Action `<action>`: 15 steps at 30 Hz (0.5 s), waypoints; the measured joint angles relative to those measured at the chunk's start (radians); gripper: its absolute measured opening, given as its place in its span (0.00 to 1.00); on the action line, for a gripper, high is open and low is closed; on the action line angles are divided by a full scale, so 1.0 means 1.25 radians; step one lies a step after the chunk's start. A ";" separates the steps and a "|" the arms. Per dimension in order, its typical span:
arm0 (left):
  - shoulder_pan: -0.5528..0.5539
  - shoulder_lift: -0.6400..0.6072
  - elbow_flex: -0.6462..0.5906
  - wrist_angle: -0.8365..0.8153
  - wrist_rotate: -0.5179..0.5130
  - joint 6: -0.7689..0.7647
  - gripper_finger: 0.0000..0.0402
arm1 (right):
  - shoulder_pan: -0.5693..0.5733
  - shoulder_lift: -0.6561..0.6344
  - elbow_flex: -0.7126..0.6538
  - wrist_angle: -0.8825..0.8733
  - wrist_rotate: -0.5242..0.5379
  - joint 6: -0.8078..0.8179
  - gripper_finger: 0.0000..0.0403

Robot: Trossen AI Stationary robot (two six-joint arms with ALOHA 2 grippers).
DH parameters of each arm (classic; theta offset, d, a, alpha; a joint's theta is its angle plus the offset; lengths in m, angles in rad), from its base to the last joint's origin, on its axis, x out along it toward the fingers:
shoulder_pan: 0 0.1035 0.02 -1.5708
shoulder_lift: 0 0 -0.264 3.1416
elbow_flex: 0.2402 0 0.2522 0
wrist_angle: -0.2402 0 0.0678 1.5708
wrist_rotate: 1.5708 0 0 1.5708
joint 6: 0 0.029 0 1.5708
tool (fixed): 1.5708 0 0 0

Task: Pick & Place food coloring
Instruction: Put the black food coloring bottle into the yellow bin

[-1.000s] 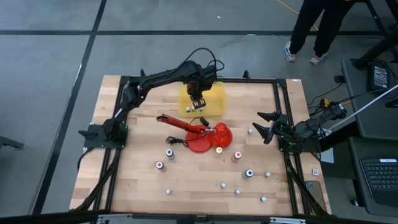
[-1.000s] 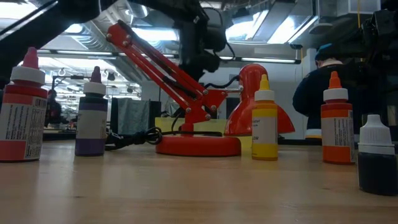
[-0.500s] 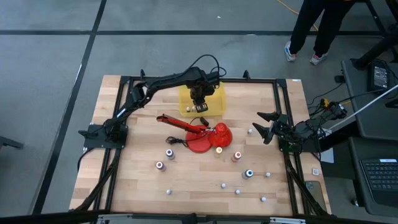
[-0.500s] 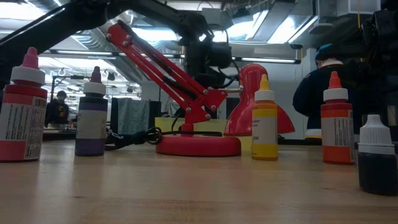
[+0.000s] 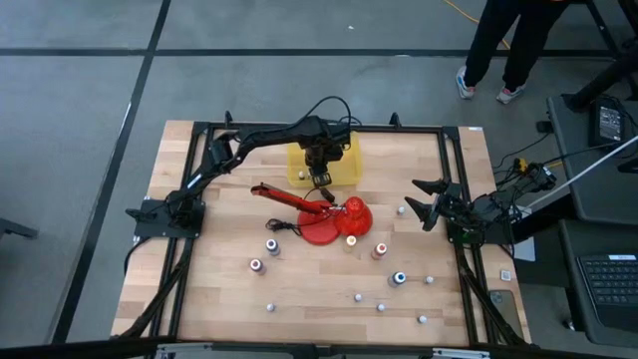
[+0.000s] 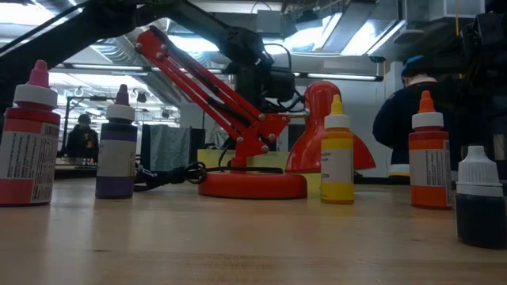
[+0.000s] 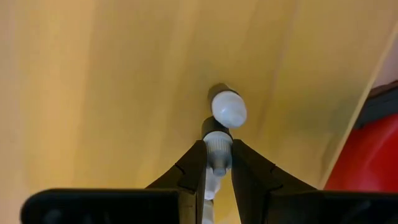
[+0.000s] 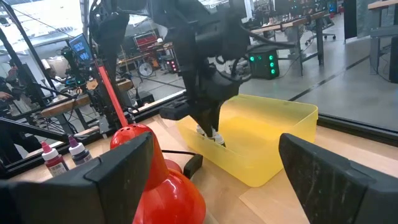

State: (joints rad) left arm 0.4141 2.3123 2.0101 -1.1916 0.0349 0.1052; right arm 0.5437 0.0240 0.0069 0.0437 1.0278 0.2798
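Food coloring, in the form of tiny dropper bottles with pale caps, is partly sorted: one small bottle (image 7: 217,152) is pinched by its neck between the dark fingers of the left gripper (image 5: 320,176), which hangs inside the yellow plastic bin (image 5: 344,165) at the far side of the wooden table (image 5: 209,289). The left wrist view shows the fingers nearly closed on it, just above the yellow floor, and a second bottle with a rounded white cap (image 7: 228,107) already lies in the bin right beside it. The colour of the held bottle cannot be told.

On the table the dark red bottle (image 6: 28,142), the purple bottle (image 6: 117,150), the yellow bottle (image 6: 337,158), the orange-red bottle (image 6: 428,158) and a dark bottle with a white cap (image 6: 479,202) stand in front of the red desk lamp (image 5: 329,212).

The step in hand looks like the placing: the bottle is over its drop spot and not yet let go. The next move would call for spreading the fingers and lifting clear without nudging the neighbour, then reaching past the lamp for another bottle.

The right gripper (image 5: 427,199) waits at the table's right edge, its fingers spread wide and holding nothing.
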 joint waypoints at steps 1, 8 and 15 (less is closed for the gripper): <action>0.000 0.000 -0.003 0.002 0.000 0.003 0.13 | 0.000 0.000 0.000 0.000 0.000 0.000 0.86; -0.001 0.000 -0.005 0.009 0.001 0.006 0.16 | 0.000 0.000 0.000 0.000 0.000 0.000 0.86; -0.001 -0.001 -0.005 0.000 0.008 0.010 0.26 | 0.000 0.000 0.000 0.000 0.000 0.000 0.86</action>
State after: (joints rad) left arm 0.4133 2.3108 2.0041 -1.1913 0.0449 0.1181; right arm 0.5438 0.0239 0.0069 0.0437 1.0277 0.2798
